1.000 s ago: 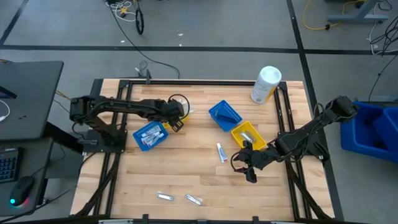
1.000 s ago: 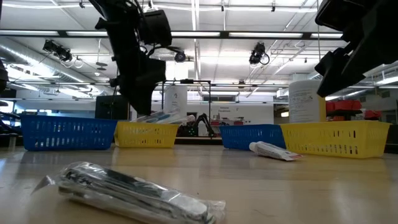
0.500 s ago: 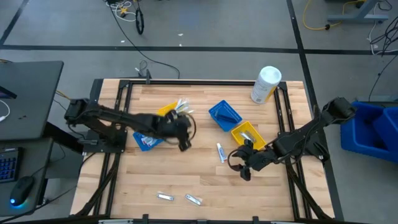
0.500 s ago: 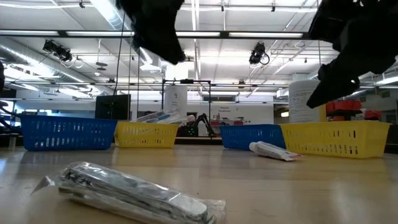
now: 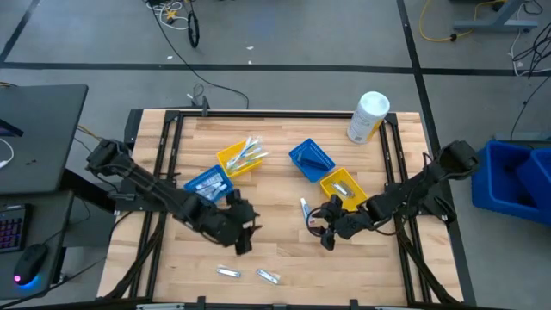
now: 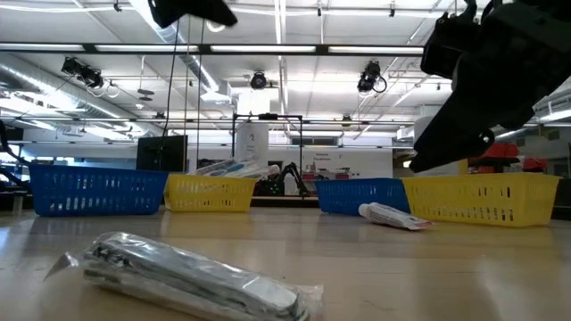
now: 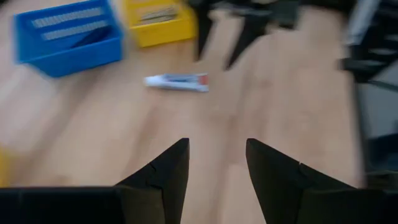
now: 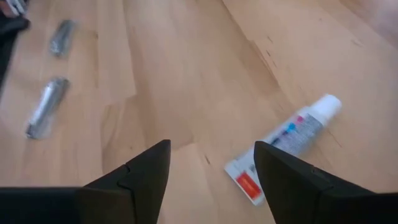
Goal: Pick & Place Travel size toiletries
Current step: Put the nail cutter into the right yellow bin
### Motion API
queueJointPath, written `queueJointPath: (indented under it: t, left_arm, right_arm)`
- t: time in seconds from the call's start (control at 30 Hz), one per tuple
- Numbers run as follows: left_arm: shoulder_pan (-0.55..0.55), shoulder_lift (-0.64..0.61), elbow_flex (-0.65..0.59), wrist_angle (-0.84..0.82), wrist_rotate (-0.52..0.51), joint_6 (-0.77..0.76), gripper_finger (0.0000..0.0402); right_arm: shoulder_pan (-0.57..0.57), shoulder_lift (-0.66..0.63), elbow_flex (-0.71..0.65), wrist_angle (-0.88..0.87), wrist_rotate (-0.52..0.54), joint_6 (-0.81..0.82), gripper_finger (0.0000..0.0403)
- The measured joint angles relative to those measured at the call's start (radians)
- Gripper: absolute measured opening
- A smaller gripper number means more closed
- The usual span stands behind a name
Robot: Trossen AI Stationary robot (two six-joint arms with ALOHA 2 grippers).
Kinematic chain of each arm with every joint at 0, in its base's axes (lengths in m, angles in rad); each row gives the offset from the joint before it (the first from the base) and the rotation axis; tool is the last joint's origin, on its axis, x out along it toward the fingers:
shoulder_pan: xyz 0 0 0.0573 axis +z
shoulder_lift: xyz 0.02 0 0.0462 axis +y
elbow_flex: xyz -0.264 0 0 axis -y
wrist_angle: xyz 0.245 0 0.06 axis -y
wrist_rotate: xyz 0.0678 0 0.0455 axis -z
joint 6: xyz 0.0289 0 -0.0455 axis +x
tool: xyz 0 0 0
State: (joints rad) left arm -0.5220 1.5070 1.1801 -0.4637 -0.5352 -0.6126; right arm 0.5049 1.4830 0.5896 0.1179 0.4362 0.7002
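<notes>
A small white toothpaste tube (image 5: pixel 305 209) lies flat on the wooden table near the middle; it also shows in the wrist views (image 8: pixel 283 146) (image 7: pixel 177 81). Two clear-wrapped toiletries (image 5: pixel 228 273) (image 5: pixel 269 276) lie near the front edge; one shows close in the low view (image 6: pixel 196 276). My right gripper (image 5: pixel 323 237) (image 8: pixel 212 146) hovers open just on the near-right side of the tube, touching nothing. My left gripper (image 5: pixel 243 239) (image 7: pixel 217 144) is open and empty above bare wood, on the far side of the wrapped items.
A yellow bin (image 5: pixel 239 158) with toothbrushes and a blue bin (image 5: pixel 209 183) stand at the left. A second blue bin (image 5: pixel 312 158) and a second yellow bin (image 5: pixel 343 185) stand right of centre. A white cylindrical container (image 5: pixel 368 116) stands at the far right.
My left gripper has swung away from the yellow toothbrush bin toward the table's near edge, staying open and empty; the bin now shows uncovered. My right gripper has sunk a little and edged left toward the toothpaste tube.
</notes>
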Motion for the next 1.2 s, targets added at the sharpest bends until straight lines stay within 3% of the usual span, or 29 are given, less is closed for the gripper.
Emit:
queueJointPath:
  t: [0.27, 0.53, 1.0, 1.2]
  left_arm:
    - [-0.096, 0.066, 0.004, 0.122, 0.138, -0.020, 0.0164]
    - [-0.181, 0.199, 0.000, 0.105, 0.295, -0.108, 0.0164]
    - [-0.269, 0.344, 0.000, 0.017, 0.395, -0.247, 0.0164]
    - [-0.276, 0.401, 0.000, -0.021, 0.383, -0.248, 0.0164]
  right_arm:
    - [0.000, 0.007, 0.000, 0.009, -0.001, 0.000, 0.0256]
    - [0.000, 0.012, 0.001, 0.018, -0.002, -0.008, 0.0253]
    - [0.000, 0.012, 0.001, 0.027, -0.002, 0.001, 0.0227]
    - [0.000, 0.012, 0.000, 0.056, -0.001, -0.001, 0.0232]
